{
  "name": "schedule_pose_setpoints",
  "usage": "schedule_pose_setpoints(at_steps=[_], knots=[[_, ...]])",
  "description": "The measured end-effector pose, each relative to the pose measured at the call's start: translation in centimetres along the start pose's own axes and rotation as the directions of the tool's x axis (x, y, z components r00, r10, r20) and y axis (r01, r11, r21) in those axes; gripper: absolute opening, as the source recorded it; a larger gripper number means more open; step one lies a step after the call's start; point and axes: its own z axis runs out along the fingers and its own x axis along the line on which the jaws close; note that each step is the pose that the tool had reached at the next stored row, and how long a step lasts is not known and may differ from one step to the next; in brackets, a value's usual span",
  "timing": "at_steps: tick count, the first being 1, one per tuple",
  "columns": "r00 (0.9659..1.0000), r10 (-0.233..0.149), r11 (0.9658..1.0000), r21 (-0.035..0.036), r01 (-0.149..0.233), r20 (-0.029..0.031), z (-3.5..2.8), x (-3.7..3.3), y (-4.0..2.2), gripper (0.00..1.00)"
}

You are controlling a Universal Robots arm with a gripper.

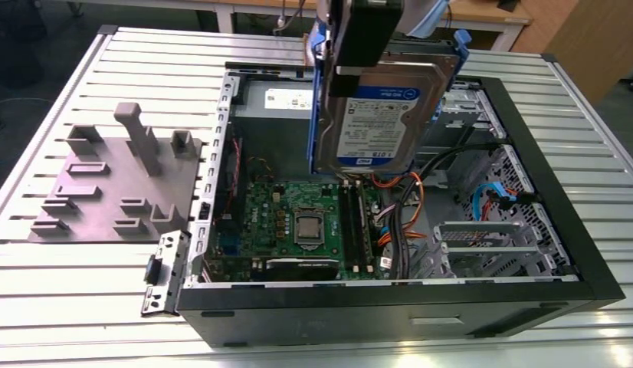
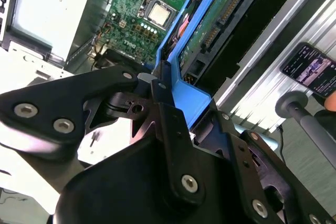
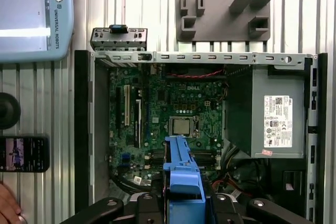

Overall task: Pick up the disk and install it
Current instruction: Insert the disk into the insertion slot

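The disk (image 1: 378,115), a silver-grey drive with a white-and-blue label in a bright blue bracket, hangs upright above the open computer case (image 1: 398,295), over the motherboard (image 1: 296,222). My gripper (image 1: 358,54) is shut on its top edge. In the second wrist view the black fingers (image 2: 163,108) clamp the bracket of the disk (image 2: 220,19), whose green circuit side shows. In the first wrist view the disk (image 3: 181,171) appears edge-on, held by the gripper (image 3: 181,200), above the lower part of the motherboard (image 3: 157,114).
A grey fixture plate (image 1: 112,184) with upright blocks lies beside the case. Inside the case are a grey power supply box (image 3: 275,121), cables and a metal drive cage (image 1: 490,245). A phone (image 3: 23,153), a person's hand (image 3: 8,205) and a teach pendant (image 3: 31,14) lie outside.
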Motion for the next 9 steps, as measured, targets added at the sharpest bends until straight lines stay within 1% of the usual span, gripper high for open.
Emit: schedule_pose_setpoints(at_steps=[5,9], knots=[[1.0000,0.000,1.0000,0.0000,0.000,-0.0001,0.02,0.02,-1.11,0.36],[1.0000,0.000,1.0000,0.0000,0.000,-0.0001,0.03,0.03,-1.61,0.36]])
